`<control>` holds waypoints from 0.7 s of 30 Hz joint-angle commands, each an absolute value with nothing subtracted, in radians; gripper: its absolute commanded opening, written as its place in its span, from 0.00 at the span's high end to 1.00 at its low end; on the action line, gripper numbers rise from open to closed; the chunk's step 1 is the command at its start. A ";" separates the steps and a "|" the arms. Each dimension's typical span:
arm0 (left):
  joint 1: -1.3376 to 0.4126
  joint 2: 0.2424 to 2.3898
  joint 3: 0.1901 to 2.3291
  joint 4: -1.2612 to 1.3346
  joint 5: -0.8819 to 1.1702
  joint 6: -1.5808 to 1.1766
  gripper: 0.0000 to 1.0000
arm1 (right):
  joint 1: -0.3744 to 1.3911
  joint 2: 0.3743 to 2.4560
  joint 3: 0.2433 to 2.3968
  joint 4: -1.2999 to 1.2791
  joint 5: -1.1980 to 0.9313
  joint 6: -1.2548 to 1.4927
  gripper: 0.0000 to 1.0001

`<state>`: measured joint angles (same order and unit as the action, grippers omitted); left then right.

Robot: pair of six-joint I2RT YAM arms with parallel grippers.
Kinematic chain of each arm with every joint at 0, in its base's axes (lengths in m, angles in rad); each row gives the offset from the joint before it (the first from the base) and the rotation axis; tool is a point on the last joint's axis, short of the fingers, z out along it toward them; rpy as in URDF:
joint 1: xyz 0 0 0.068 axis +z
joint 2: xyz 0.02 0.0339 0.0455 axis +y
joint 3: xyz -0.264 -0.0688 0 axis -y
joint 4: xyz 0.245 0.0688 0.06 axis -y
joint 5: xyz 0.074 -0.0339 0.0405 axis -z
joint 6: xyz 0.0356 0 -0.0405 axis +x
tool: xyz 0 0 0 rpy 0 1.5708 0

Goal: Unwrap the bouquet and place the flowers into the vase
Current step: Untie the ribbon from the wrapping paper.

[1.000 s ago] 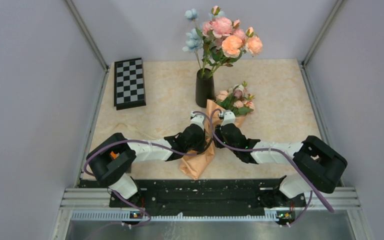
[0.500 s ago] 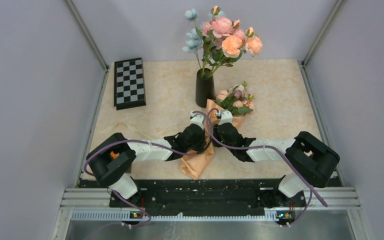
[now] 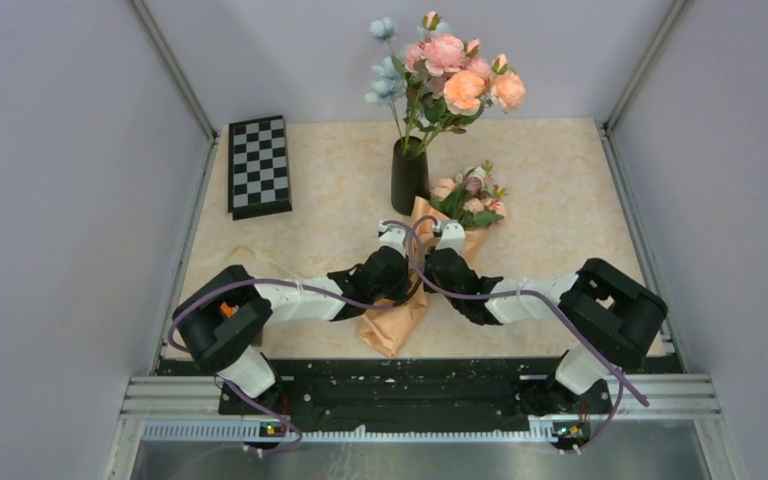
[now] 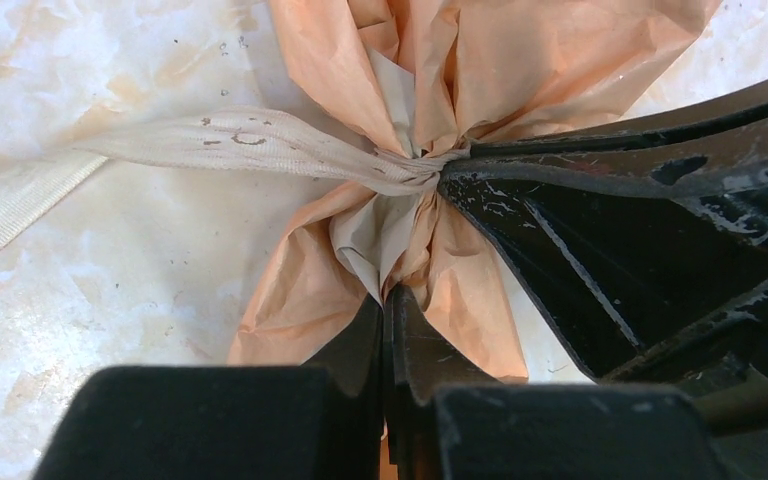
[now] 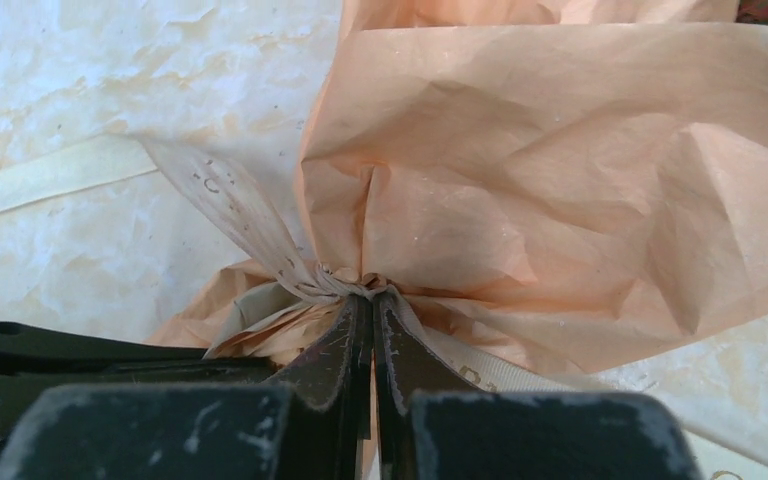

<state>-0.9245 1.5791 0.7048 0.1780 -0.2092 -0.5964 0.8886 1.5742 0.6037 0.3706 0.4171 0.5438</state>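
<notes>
The bouquet lies on the table, its roses [image 3: 470,195] toward the back and its peach paper cone [image 3: 392,325] toward me. A cream ribbon [image 4: 240,145] is knotted round the paper's waist and trails off to the left. My left gripper [image 4: 385,300] is shut on a fold of the tan lining and peach paper just below the knot. My right gripper [image 5: 372,305] is shut, its tips pinched at the ribbon knot [image 5: 345,283]. Both grippers meet over the tie, left gripper [image 3: 410,275] beside right gripper [image 3: 428,272]. The black vase [image 3: 409,180] stands upright just behind the bouquet.
A taller bunch of pink, orange and pale-blue flowers [image 3: 450,75] fills the vase. A checkerboard [image 3: 258,165] lies at the back left. Grey walls close in the table on the left, right and back.
My right gripper has closed at the knot. The right arm's elbow has swung inward to the left. The left arm has stayed put.
</notes>
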 commanded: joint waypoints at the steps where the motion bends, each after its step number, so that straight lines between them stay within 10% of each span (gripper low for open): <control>1: -0.931 1.584 0.690 0.056 -0.207 -0.624 1.00 | 0.879 1.591 0.606 0.265 0.728 0.580 1.00; 21: -0.930 1.603 0.697 -0.041 -0.295 -0.747 1.00 | 0.861 1.539 0.597 0.132 0.827 0.765 1.00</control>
